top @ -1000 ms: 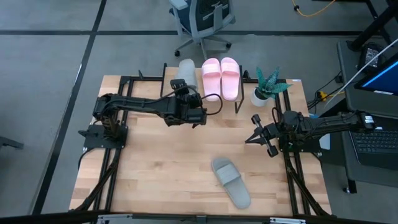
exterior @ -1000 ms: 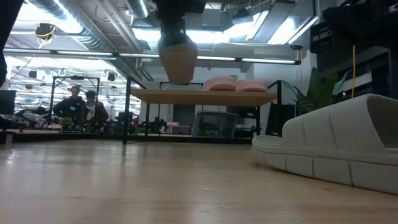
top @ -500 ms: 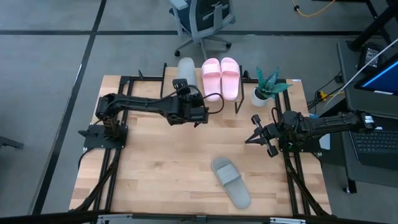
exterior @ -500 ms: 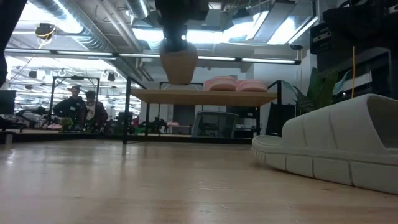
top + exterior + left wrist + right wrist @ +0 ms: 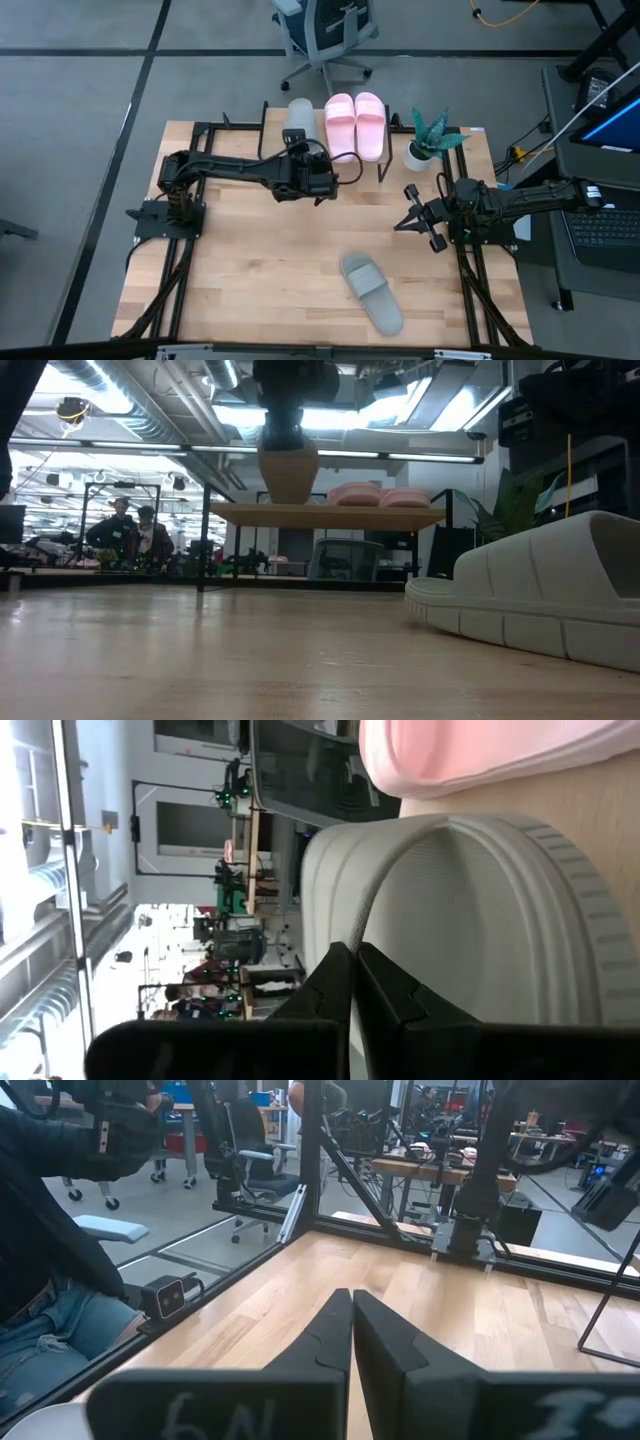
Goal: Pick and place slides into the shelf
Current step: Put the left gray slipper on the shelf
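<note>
- A grey-green slide (image 5: 298, 113) hangs over the left end of the shelf (image 5: 327, 514), its sole not yet down on the board; the left gripper (image 5: 300, 150) has its jaws pinched shut on the slide's near edge, seen up close past the fingers (image 5: 352, 982) in the wrist view.
- Two pink slides (image 5: 355, 124) already lie side by side on the board, just beside the carried one; a pink edge (image 5: 470, 750) shows close against it from the wrist.
- To land it well, the arm should, by my reckoning, square the slide with the pink pair, leave a sliver of gap so it does not ride up on its neighbour, lower until the sole lies flat, and only then let go.
- The risk, as I judge it, is the left rim: released too far out, the soft foam could tip off the board.
- The second grey-green slide (image 5: 371, 292) waits on the table (image 5: 250, 260), well apart from the shelf.
- The right gripper (image 5: 418, 222) idles at the table's right side, jaws closed and empty.
- A potted plant (image 5: 430, 138) stands just right of the shelf.
</note>
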Tool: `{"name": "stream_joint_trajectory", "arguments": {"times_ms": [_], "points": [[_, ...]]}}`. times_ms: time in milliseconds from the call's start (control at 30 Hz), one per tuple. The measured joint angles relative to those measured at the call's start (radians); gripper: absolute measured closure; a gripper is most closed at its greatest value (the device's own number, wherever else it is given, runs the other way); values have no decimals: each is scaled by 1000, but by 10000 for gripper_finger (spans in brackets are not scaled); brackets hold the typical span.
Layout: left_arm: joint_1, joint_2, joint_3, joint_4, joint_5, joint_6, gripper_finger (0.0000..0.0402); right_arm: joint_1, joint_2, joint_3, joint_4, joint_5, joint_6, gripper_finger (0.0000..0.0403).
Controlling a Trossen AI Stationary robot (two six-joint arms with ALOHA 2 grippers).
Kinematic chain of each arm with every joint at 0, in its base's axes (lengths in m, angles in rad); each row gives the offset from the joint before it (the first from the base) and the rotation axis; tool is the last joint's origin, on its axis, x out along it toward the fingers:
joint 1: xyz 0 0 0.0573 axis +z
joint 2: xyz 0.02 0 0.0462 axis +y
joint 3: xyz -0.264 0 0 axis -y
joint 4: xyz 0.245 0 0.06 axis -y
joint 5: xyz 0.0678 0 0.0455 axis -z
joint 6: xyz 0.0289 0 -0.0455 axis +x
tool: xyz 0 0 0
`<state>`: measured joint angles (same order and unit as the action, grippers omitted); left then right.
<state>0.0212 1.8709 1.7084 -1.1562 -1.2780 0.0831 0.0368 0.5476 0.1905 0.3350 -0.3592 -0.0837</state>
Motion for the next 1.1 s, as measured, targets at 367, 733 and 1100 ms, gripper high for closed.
{"name": "stream_joint_trajectory", "arguments": {"times_ms": [367,733,1100], "points": [[0,11,0,16,37,3,401,0,0,0,-4,0,2,386],[3,40,0,55,43,32,401,0,0,0,-4,0,3,386],[21,61,0,87,53,42,401,0,0,0,-4,0,4,386]]}}
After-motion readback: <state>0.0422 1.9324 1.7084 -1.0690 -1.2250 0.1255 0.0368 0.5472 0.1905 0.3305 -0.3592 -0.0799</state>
